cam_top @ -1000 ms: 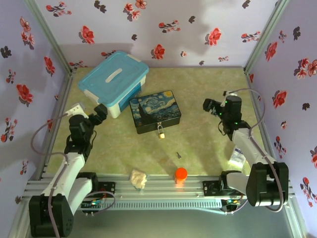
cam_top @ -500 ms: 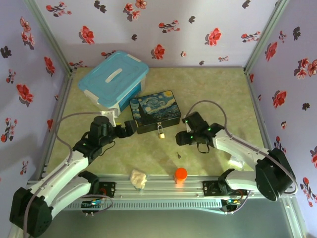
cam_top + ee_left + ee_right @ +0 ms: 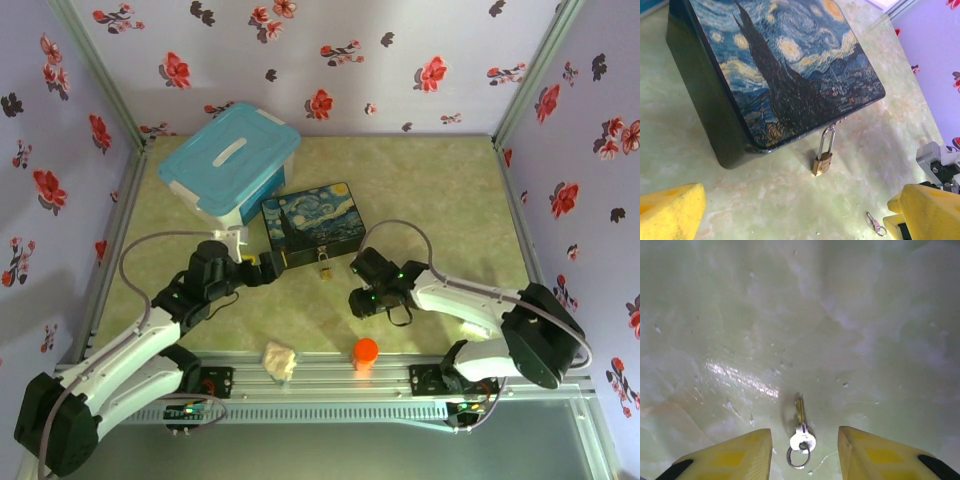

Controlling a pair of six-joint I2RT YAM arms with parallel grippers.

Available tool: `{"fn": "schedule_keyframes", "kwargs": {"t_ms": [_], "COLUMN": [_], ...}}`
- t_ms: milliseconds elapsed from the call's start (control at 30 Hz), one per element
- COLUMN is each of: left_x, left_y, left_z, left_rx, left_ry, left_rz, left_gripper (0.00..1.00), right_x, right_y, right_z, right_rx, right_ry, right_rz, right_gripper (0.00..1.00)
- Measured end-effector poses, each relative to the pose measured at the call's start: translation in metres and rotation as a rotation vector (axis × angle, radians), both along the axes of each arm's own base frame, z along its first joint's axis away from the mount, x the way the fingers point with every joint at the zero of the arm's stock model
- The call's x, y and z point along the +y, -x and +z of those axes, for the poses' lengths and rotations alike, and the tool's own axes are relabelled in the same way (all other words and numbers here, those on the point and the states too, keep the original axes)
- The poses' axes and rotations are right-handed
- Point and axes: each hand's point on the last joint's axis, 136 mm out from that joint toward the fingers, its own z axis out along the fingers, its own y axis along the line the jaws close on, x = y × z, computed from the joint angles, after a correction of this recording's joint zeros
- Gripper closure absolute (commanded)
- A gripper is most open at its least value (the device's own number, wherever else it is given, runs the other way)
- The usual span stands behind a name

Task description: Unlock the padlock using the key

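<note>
The padlock (image 3: 822,162), a brass body on a thin silver shackle, hangs from the front latch of the painted box (image 3: 780,65) and rests on the table; it also shows in the top view (image 3: 325,266). The key (image 3: 801,432), small with a wire ring, lies flat on the table. My right gripper (image 3: 805,442) is low over the key. Its yellow fingers (image 3: 740,455) stand either side of the key with gaps, not touching it. My left gripper (image 3: 800,215) is wide open in front of the box's left corner, near the padlock, with nothing between its fingers. The key (image 3: 873,223) lies near its right finger.
A plastic box with a blue lid (image 3: 230,165) stands behind the painted box (image 3: 312,222). An orange round cap (image 3: 366,350) and a crumpled beige lump (image 3: 280,360) sit at the table's front edge. Flowered walls close the back and both sides.
My right arm swung from the back right down over the key and its jaws narrowed around it. My left arm moved right to the front left corner of the painted box.
</note>
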Motion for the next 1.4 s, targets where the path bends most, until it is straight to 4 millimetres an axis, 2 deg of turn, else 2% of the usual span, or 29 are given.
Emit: {"fn": "schedule_keyframes", "kwargs": {"t_ms": [200,300,500,633,767,967,1200,1400], "left_x": [-0.001,-0.001,0.002,0.002,0.001,0.000,-0.002,-0.008], "left_y": [0.003,0.003,0.007,0.007,0.007,0.005,0.002,0.002], "left_z": [-0.005,-0.009,-0.020,-0.017,-0.016,-0.019,-0.025,-0.020], "left_rx": [0.006,0.009,0.036,0.027,0.020,0.025,0.042,0.044], "left_ry": [-0.003,-0.001,0.003,0.010,0.014,0.011,0.004,0.041], "left_rz": [-0.008,-0.005,0.004,0.004,0.004,0.004,0.005,-0.003], "left_gripper": [0.00,0.00,0.00,0.00,0.00,0.00,0.00,0.01], "right_x": [-0.002,-0.003,-0.005,-0.005,-0.002,0.016,0.021,0.027], "right_y": [0.009,0.012,0.011,0.010,0.008,-0.008,-0.017,-0.024], "right_z": [-0.014,-0.022,-0.024,-0.025,-0.023,-0.018,-0.017,-0.013], "right_rx": [0.024,0.031,0.012,0.006,-0.006,-0.048,-0.046,-0.071], "right_ry": [0.054,0.088,0.116,0.127,0.093,-0.030,-0.063,-0.087], "right_rz": [0.017,0.021,0.017,0.003,-0.022,-0.048,-0.049,-0.038], "right_gripper": [0.64,0.67,0.70,0.86,0.98,1.00,1.00,1.00]}}
